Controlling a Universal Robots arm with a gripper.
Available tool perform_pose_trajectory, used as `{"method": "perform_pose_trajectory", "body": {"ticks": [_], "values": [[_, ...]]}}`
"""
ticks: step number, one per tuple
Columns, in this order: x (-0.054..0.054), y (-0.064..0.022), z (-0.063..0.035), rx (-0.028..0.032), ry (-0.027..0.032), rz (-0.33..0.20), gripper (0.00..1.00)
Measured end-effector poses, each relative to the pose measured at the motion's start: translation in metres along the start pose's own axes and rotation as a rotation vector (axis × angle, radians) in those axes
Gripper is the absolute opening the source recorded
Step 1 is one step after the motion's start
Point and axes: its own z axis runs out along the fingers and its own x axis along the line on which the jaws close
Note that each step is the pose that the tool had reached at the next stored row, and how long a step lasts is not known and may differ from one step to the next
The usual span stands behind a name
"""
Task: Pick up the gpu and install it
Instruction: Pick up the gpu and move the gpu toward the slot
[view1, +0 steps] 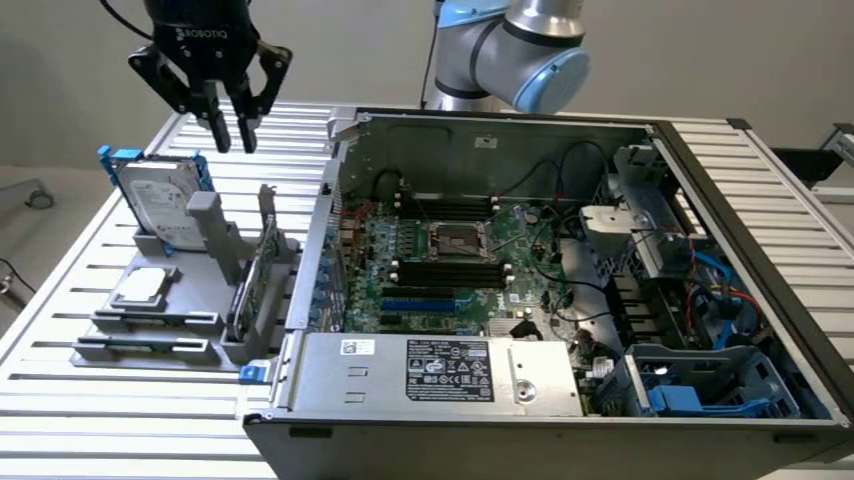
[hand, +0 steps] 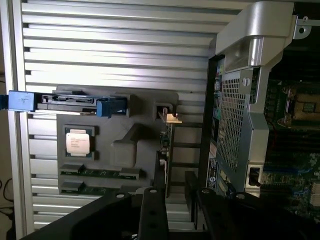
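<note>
The gpu (view1: 251, 285) stands on edge in a slot of the grey holder (view1: 174, 320) on the slatted table, just at the exterior view's left of the open computer case (view1: 534, 260). From the wrist I see the gpu (hand: 166, 145) edge-on, with its metal end tab toward the hard drive. My gripper (view1: 231, 138) hangs high above the holder, fingers pointing down. They are apart, with nothing between them. In the wrist view my gripper (hand: 172, 200) has its two dark fingers on either side of the card's line.
The holder also carries a silver hard drive in a blue frame (view1: 158, 200), a square processor chip (view1: 144, 285) and two memory sticks (view1: 147, 345). The case's motherboard (view1: 454, 260) lies exposed. The arm's base (view1: 514, 50) rises behind the case.
</note>
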Motion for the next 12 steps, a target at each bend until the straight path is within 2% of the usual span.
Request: {"method": "perform_pose_trajectory", "body": {"ticks": [1,2,3,6,12], "values": [[0.0,0.0,0.0,0.0,0.0001,0.0,0.36],[0.0,0.0,0.0,0.0001,0.0001,0.0,0.36],[0.0,0.0,0.0001,0.0001,0.0001,0.0,0.42],[0.001,-0.0007,0.0048,0.0001,0.0,0.0,0.42],[0.003,-0.0102,0.0163,0.0,0.0001,0.0,0.42]]}}
